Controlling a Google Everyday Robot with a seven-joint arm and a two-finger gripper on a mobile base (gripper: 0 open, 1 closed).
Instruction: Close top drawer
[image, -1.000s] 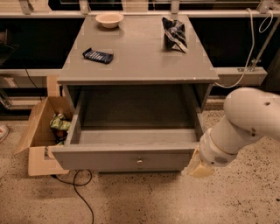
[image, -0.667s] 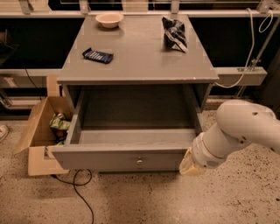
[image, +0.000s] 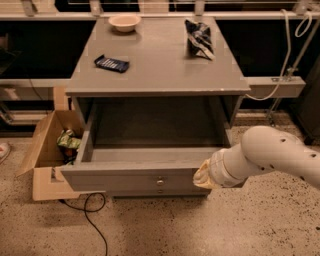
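Top drawer (image: 120, 181) is seen pulled well out of the grey cabinet (image: 160, 70), w/ its inside floor and side walls exposed. Its flat front is turned toward the camera, low in the frame. A small round knob (image: 160, 182) is set at the front's centre.

The gripper (image: 202, 175) is placed at the right end of the drawer front, just right of the knob. Contact w/ the front can't be confirmed. Whether the gripper is apart or together can't be told. The white arm (image: 272, 157) is stretched in from the right edge.

On the cabinet top are found a bowl (image: 124, 21) at back left, a dark bag (image: 200, 39) at back right, and a blue packet (image: 112, 63) at mid left.

An open cardboard box (image: 42, 150) is set on the floor just left of the cabinet, w/ a black cable (image: 92, 220) trailed across the floor in front.
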